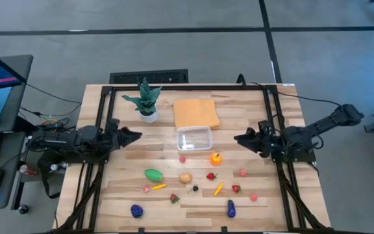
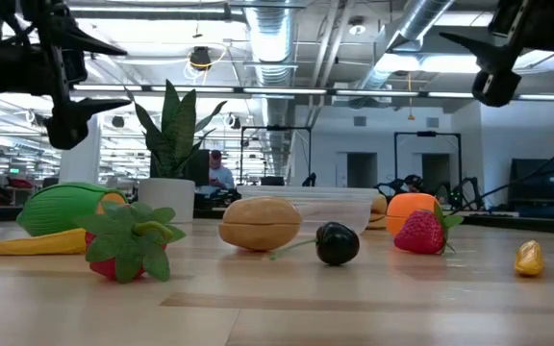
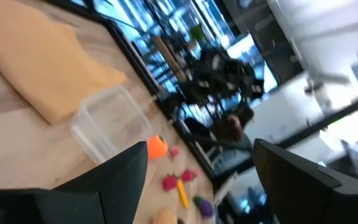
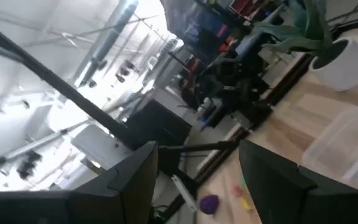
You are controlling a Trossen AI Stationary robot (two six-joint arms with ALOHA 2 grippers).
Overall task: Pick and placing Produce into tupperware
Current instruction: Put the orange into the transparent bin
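The clear tupperware [image 1: 194, 138] stands at the table's middle, just near of the folded orange cloth [image 1: 196, 112]. Toy produce lies scattered on the near half: an orange fruit [image 1: 215, 158], a green vegetable [image 1: 153, 174], a tan piece [image 1: 185, 177], a strawberry [image 1: 211, 175], a purple piece [image 1: 136, 210], an eggplant [image 1: 231, 208]. My left gripper [image 1: 137, 136] hovers open at the table's left, fingers pointing right. My right gripper [image 1: 238, 138] hovers open at the right, pointing left toward the tupperware [image 4: 347, 149]. Both are raised clear of the table in the low view.
A potted plant in a white pot [image 1: 147, 102] stands at the far left, beside the cloth. Black frame rails [image 1: 102, 110] run along the table's left, right and far sides. A long black grate-like object lies beyond the far edge. A person sits far behind in the room [image 2: 218, 174].
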